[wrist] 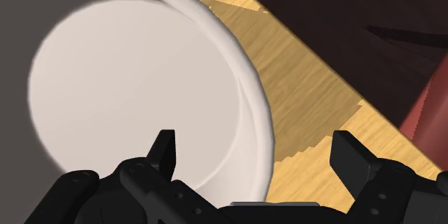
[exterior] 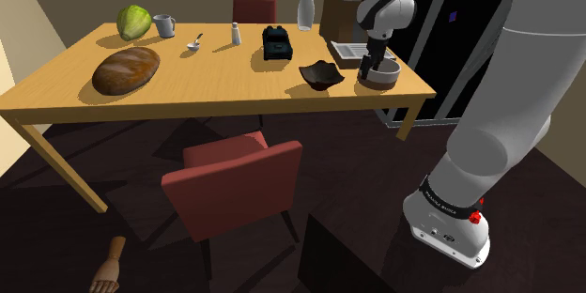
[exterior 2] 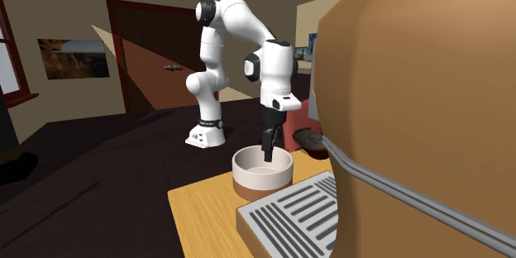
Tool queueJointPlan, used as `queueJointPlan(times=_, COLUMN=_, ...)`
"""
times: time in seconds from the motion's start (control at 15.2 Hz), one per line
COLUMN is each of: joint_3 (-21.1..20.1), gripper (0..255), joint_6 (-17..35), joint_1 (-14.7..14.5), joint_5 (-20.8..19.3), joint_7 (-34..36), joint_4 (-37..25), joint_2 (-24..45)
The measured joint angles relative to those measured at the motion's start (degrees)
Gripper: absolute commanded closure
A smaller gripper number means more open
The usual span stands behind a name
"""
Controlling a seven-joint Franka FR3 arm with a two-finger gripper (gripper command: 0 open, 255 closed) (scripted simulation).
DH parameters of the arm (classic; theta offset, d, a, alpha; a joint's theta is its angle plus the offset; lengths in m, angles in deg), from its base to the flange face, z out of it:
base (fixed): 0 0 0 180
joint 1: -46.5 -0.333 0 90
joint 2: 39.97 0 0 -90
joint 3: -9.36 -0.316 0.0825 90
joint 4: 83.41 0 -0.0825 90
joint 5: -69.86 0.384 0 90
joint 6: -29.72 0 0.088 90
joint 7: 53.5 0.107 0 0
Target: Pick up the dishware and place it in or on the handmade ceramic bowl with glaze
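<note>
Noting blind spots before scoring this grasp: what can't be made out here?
- Shoulder view: the gripper hides the inside of the white bowl.
- Wrist view: the picture's edge cuts off much of the white bowl's rim.
- Shoulder view: the black object beside the shaker is too small to identify.

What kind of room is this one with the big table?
Most likely a dining room in a house: a long wooden table holds a loaf of bread, a mug and a spoon, and red chairs stand at it.
</note>
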Motion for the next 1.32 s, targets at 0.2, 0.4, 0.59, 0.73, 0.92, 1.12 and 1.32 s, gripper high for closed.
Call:
queueJointPlan(times=0.2, joint_3=-0.12, gripper=0, joint_6=0.79, joint_1=0.11, joint_5=0.4, joint_7=-0.27, joint_4=0.22, joint_2=0.62)
queueJointPlan(times=0.4, joint_3=-0.15, gripper=0, joint_6=0.91, joint_1=0.14, joint_5=0.49, joint_7=-0.33, joint_4=0.2, joint_2=0.77)
queueJointPlan(times=0.59, joint_3=-0.15, gripper=255, joint_6=0.92, joint_1=0.14, joint_5=0.5, joint_7=-0.33, joint_4=0.19, joint_2=0.79)
queueJointPlan(times=0.73, joint_3=-0.16, gripper=255, joint_6=0.92, joint_1=0.13, joint_5=0.5, joint_7=-0.33, joint_4=0.18, joint_2=0.77)
queueJointPlan(times=0.92, joint_3=-0.18, gripper=255, joint_6=0.89, joint_1=0.11, joint_5=0.49, joint_7=-0.32, joint_4=0.17, joint_2=0.72)
queueJointPlan(times=1.12, joint_3=-0.18, gripper=255, joint_6=0.86, joint_1=0.12, joint_5=0.51, joint_7=-0.34, joint_4=0.13, joint_2=0.74)
queueJointPlan(times=1.32, joint_3=-0.01, gripper=255, joint_6=0.1, joint_1=0.04, joint_5=0.06, joint_7=-0.08, joint_4=0.02, joint_2=0.09)
